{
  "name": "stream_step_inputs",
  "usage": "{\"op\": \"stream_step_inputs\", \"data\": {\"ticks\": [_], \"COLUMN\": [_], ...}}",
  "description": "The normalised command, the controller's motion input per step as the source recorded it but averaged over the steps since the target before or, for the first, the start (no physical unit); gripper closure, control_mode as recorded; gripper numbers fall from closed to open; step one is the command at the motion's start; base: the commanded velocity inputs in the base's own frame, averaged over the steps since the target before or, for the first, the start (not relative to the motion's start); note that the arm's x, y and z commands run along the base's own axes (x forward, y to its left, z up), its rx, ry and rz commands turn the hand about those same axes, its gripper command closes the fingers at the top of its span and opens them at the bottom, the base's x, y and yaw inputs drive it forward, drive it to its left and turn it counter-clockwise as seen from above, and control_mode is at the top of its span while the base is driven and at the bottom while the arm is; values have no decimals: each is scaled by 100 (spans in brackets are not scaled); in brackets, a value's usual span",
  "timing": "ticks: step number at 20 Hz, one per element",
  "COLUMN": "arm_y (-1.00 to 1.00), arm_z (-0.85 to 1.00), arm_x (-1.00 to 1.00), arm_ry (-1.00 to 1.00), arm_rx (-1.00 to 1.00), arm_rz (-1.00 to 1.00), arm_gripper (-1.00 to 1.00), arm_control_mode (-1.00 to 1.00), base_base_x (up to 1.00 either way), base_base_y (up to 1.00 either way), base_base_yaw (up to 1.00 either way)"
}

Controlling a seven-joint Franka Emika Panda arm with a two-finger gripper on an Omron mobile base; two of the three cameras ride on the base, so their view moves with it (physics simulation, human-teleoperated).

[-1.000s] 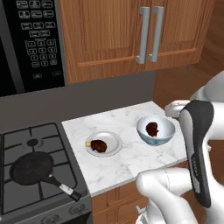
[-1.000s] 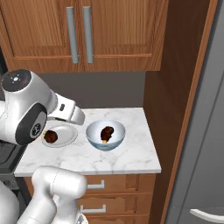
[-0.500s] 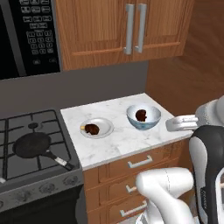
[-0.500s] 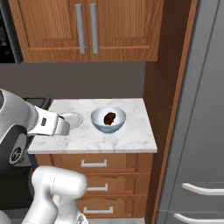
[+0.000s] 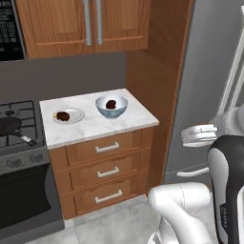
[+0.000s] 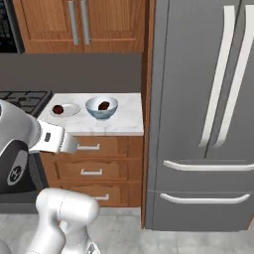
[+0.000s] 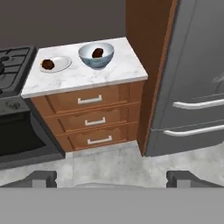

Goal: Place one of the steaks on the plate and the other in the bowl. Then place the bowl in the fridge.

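Fingertips of the gripper [image 7: 111, 178] stand far apart at the bottom of the hand view, jaws wide and holding nothing, well back from the counter and above the grey floor [image 7: 109, 164]. Beyond them the marble counter [image 7: 87, 75] carries the bowl [image 7: 96, 54], upright, with one steak [image 7: 97, 53] inside it, and just left of it the plate [image 7: 55, 64], lying flat with the other steak [image 7: 47, 64] on it. That lump's long axis is too small to tell. Three wooden drawers [image 7: 89, 119] sit below the counter, a gas stove [image 7: 13, 61] to the left, and the fridge [image 7: 192, 83] stands shut to the right.

From the left base view, the plate [image 5: 68, 116] and bowl [image 5: 112, 106] rest near each other on the counter [image 5: 95, 125], each with a steak [image 5: 63, 115] [image 5: 111, 104]; a black frying pan [image 5: 9, 127] sits on the stove.

From the right base view, the fridge [image 6: 198, 99] shows its doors closed, its long pale handles [image 6: 218, 74] running vertically. The bowl [image 6: 101, 107] sits on the counter beside it, the plate [image 6: 64, 109] further left.
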Motion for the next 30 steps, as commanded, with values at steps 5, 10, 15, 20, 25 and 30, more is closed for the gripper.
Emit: {"op": "stream_step_inputs", "data": {"ticks": [5, 10, 15, 20, 25, 30], "arm_y": [0, 0, 0, 0, 0, 0], "arm_z": [0, 0, 0, 0, 0, 0], "arm_x": [0, 0, 0, 0, 0, 0], "arm_ry": [0, 0, 0, 0, 0, 0], "arm_rx": [0, 0, 0, 0, 0, 0], "arm_rz": [0, 0, 0, 0, 0, 0], "arm_gripper": [-100, -100, -100, -100, -100, -100], "arm_control_mode": [100, 100, 100, 100, 100, 100], "base_base_x": [-79, -37, 20, 71, 64, 12], "base_base_y": [-100, -100, -100, -89, -23, 10], "base_base_yaw": [9, 22, 31, 12, 0, 0]}}
